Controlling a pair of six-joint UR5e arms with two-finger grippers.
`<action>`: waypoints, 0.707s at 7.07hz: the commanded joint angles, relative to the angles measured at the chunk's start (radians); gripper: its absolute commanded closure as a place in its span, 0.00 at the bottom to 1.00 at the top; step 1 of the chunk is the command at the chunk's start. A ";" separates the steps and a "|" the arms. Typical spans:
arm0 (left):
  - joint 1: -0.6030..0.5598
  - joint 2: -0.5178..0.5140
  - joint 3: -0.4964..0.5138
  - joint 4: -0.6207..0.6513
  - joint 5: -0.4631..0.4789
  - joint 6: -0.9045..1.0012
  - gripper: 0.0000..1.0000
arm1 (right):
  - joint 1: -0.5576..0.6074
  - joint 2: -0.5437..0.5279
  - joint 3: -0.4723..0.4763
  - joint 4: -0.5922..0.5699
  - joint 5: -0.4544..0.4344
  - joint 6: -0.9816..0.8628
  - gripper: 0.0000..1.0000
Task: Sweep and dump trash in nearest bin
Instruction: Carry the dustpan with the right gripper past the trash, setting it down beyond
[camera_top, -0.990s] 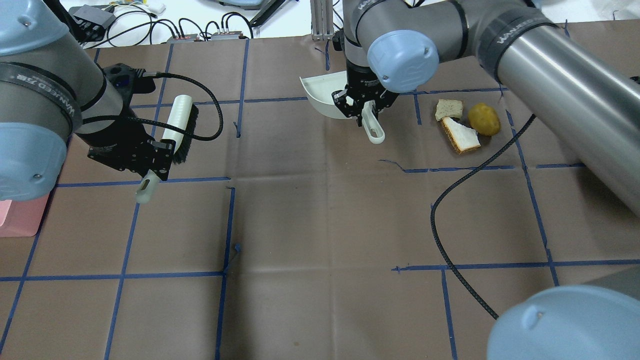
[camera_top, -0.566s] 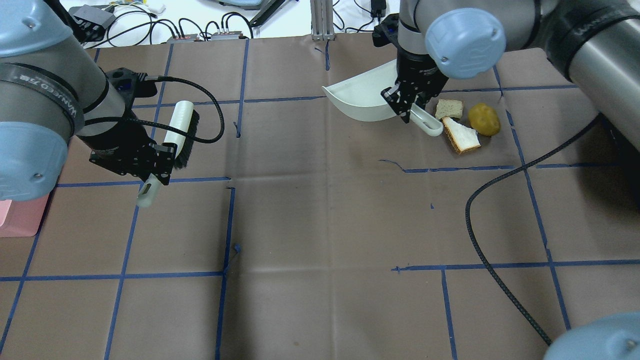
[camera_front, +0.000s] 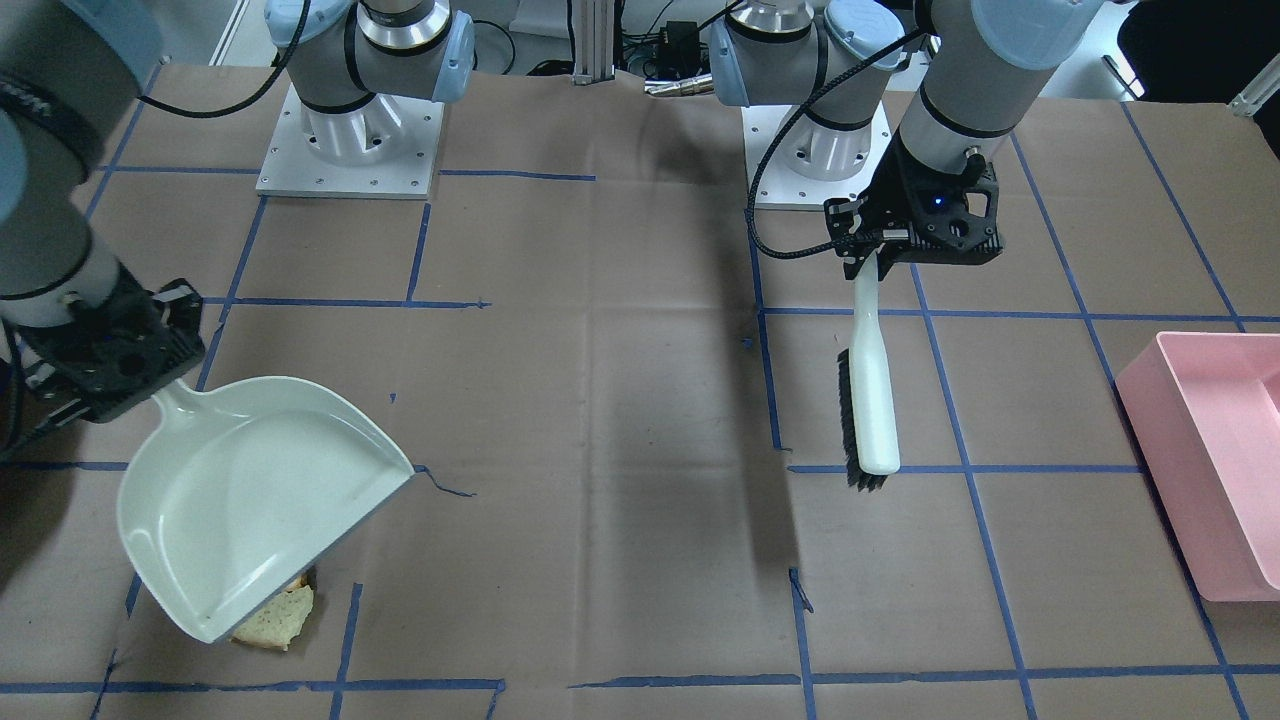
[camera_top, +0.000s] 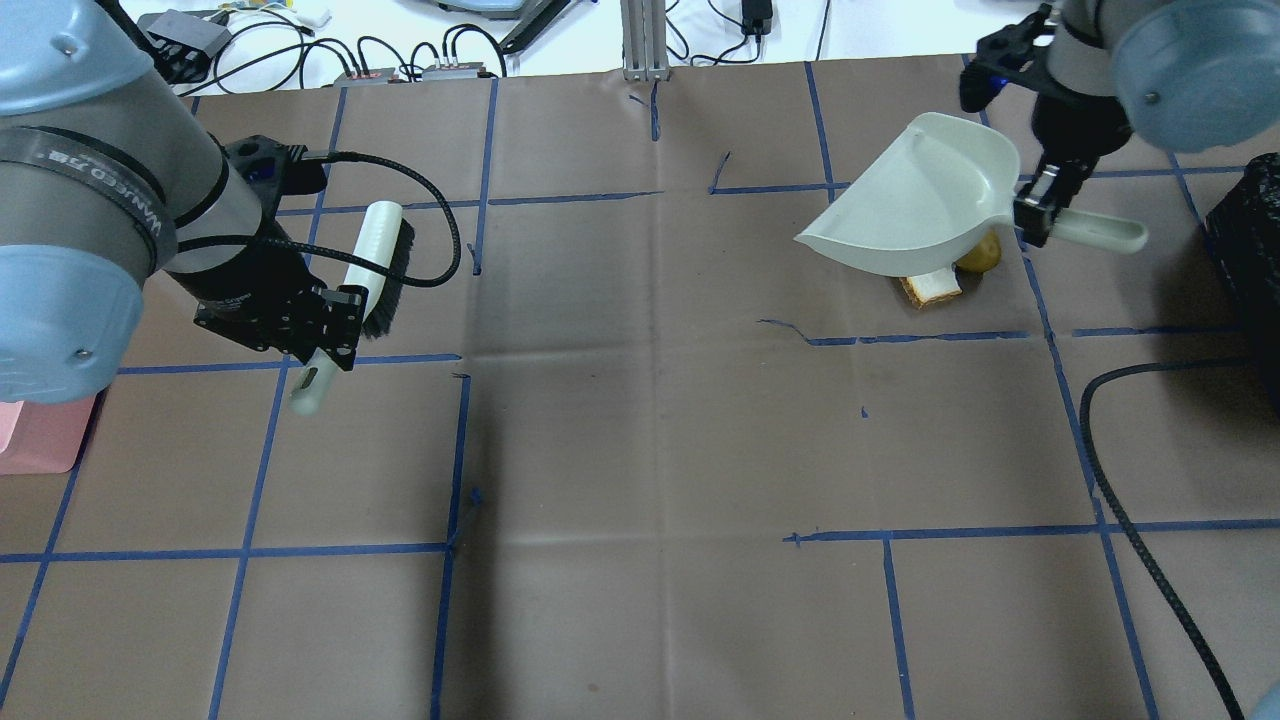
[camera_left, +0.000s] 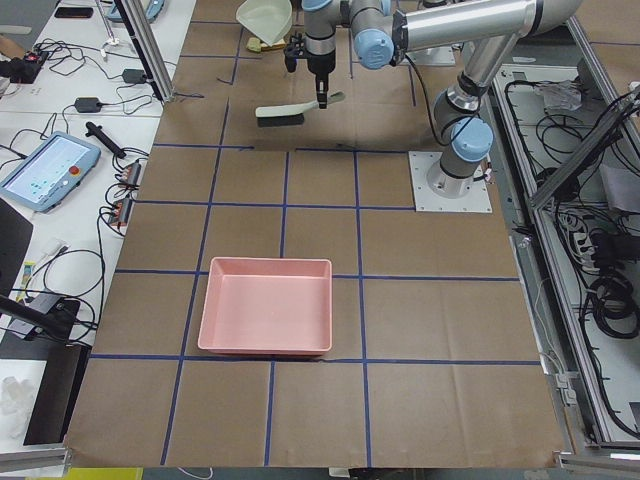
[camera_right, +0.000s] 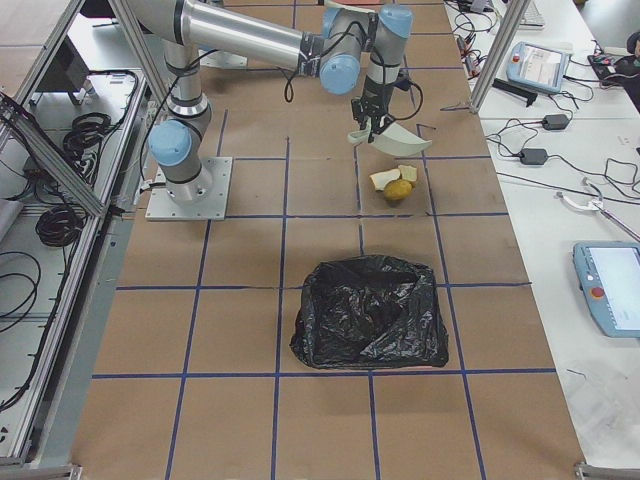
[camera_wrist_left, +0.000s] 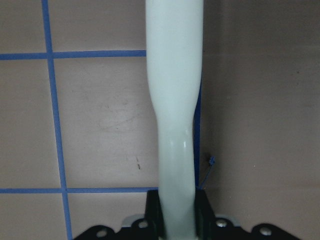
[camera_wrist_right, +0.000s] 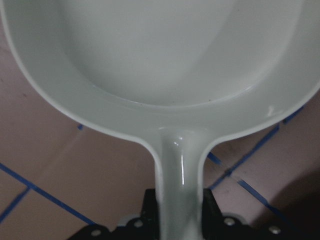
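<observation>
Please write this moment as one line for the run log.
left gripper: shut on brush | right gripper: shut on dustpan | dustpan: empty, tilted, over trash | trash: on table, unswept

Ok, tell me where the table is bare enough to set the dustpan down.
The wide middle of the table, between the brush and the dustpan, is bare. Crowded: under the dustpan, where the bread slice and yellow lump lie.

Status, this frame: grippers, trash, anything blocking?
Left gripper shut on brush. Right gripper shut on dustpan, raised over scraps. Lemon lump, bread slice, bread chunk on table, unswept. No obstruction seen.
</observation>
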 joint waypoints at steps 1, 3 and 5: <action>-0.007 0.003 0.001 0.000 -0.007 -0.010 1.00 | -0.190 -0.004 -0.002 -0.033 -0.008 -0.349 1.00; -0.068 -0.014 0.011 0.018 -0.015 -0.096 1.00 | -0.278 0.022 -0.003 -0.202 -0.014 -0.674 1.00; -0.233 -0.100 0.014 0.181 0.000 -0.124 1.00 | -0.316 0.110 -0.022 -0.377 -0.069 -0.913 1.00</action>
